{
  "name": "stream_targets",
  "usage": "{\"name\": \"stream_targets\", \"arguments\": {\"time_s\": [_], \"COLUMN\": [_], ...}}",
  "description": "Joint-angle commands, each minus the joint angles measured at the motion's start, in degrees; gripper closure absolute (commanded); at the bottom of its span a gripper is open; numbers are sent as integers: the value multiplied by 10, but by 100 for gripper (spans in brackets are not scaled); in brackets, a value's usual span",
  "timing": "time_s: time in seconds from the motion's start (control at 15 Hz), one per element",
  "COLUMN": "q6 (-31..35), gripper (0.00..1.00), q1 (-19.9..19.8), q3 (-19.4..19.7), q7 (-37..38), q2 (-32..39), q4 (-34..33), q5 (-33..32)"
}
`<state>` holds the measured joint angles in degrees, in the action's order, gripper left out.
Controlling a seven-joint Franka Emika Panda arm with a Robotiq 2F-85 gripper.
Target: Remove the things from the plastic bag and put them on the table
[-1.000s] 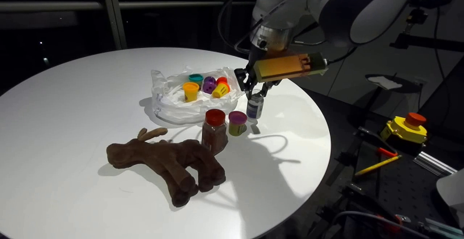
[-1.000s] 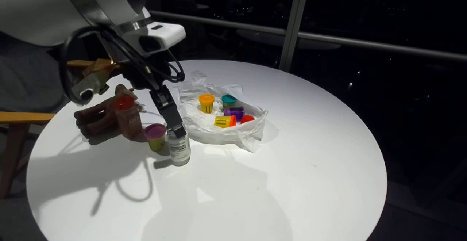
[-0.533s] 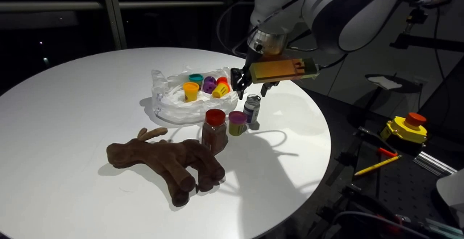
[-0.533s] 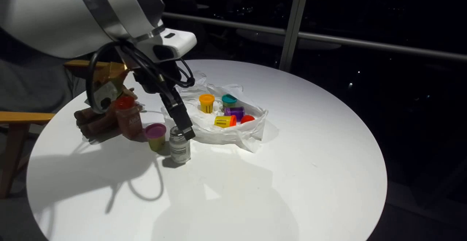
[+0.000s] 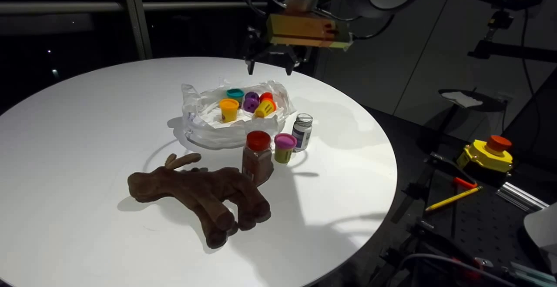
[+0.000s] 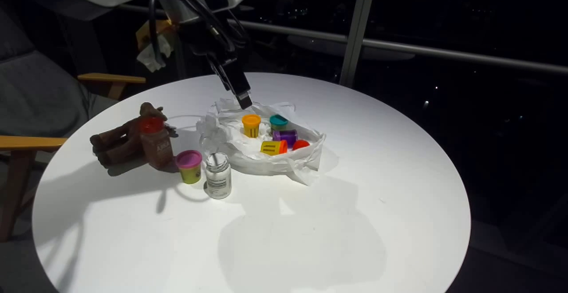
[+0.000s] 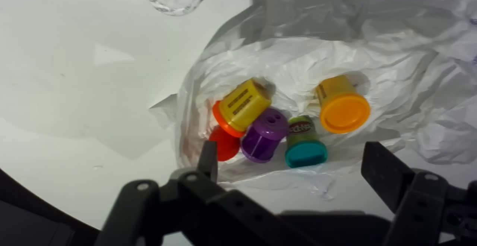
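Note:
My gripper [image 5: 270, 68] hangs above the far side of the whitish plastic bag [image 5: 213, 135], its fingers [image 7: 387, 175] wide apart with nothing between them. Inside the bag are a yellow jar with an orange lid [image 7: 344, 112], a teal-lidded jar [image 7: 306, 153], a purple jar [image 7: 264, 136], a tipped yellow jar [image 7: 244, 104] and a red round-topped piece [image 7: 226, 145]. On the white table [image 6: 381, 231], outside the bag, lie the brown plush animal [image 5: 191, 189], a red-lidded brown jar [image 5: 257, 161], a pink-lidded tub [image 6: 190, 168] and a small white-labelled jar [image 6: 218, 177], upright.
The small jar, pink-lidded tub and red-lidded jar stand close together beside the bag. A chair [image 6: 37, 84] is by the table in an exterior view. Off the table's edge is a yellow box with a red button [image 5: 485, 155].
My gripper has let go of the small white-labelled jar, opened wide, risen and moved over to the bag. The jar stays standing beside the pink-lidded tub.

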<state>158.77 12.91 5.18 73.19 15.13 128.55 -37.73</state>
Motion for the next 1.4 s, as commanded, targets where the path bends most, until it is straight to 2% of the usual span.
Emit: {"name": "stream_targets", "arguments": {"time_s": [0.0, 0.07, 0.2, 0.4, 0.67, 0.93, 1.33], "q6": [-25, -45, -90, -157, -191, -205, -224], "gripper": [0, 0, 0, 0, 0, 0, 0], "q1": [-55, -73, -50, -18, -15, -18, -14], "q3": [-89, -116, -97, -56, -42, -40, -31], "q7": [-155, -200, -272, -296, -326, -352, -367], "q2": [83, 112, 159, 223, 278, 314, 332], "q4": [-110, -146, -210, -300, -377, -421, -441], "q5": [142, 184, 254, 264, 287, 314, 326]}}
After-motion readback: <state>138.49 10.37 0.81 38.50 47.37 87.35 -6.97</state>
